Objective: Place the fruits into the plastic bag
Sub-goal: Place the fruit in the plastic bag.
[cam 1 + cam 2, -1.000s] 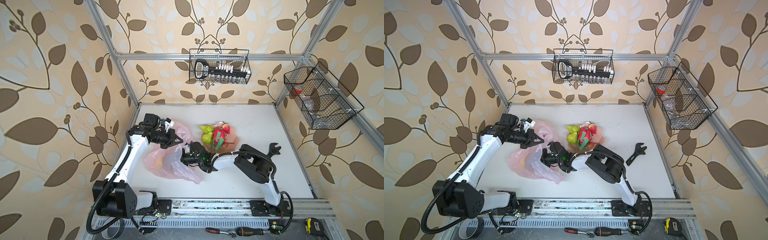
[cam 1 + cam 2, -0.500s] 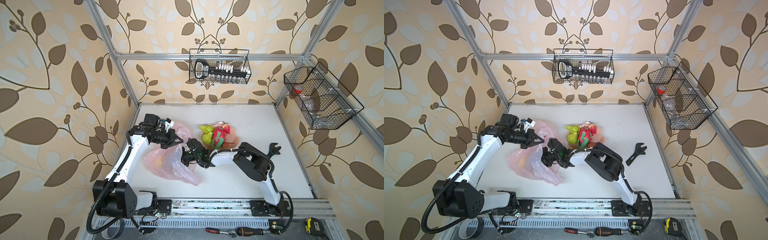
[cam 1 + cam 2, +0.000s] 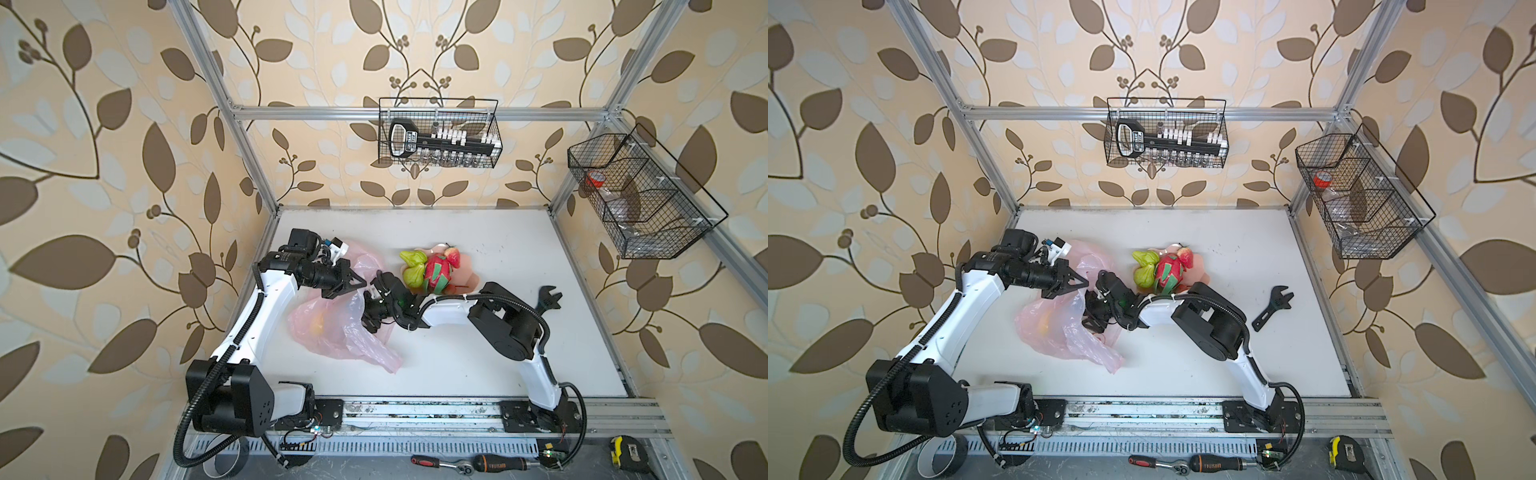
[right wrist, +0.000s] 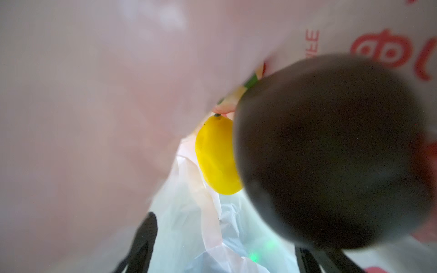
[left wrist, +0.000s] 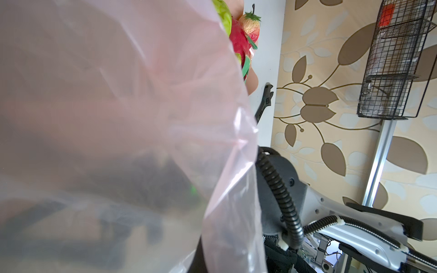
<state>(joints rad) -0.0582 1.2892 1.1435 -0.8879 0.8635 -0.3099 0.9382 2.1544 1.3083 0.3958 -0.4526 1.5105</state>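
Note:
The pink plastic bag point(image 3: 332, 336) point(image 3: 1054, 332) lies left of centre, its rim lifted by my left gripper point(image 3: 360, 284) point(image 3: 1084, 284), which is shut on the film. My right gripper point(image 3: 370, 322) point(image 4: 224, 243) is inside the bag's mouth, open, fingers point(image 4: 144, 236) wide apart. A dark purple round fruit point(image 4: 331, 151) shows blurred just beyond them, next to a yellow lemon point(image 4: 216, 156) inside the bag. Green pears point(image 3: 411, 266), a dragon fruit point(image 3: 436, 274) and a strawberry point(image 3: 453, 257) sit on the peach dish point(image 3: 467, 276). The bag point(image 5: 118, 118) hides the left jaws in the left wrist view.
A black wrench point(image 3: 546, 299) point(image 3: 1273, 305) lies on the white table to the right of the right arm. Wire baskets hang on the back wall point(image 3: 438, 133) and the right wall point(image 3: 640, 199). The dish stands just behind the right wrist.
The right gripper's jaws have spread apart inside the bag's mouth and the wrist has moved slightly lower. The left arm still holds the bag's rim in the same place.

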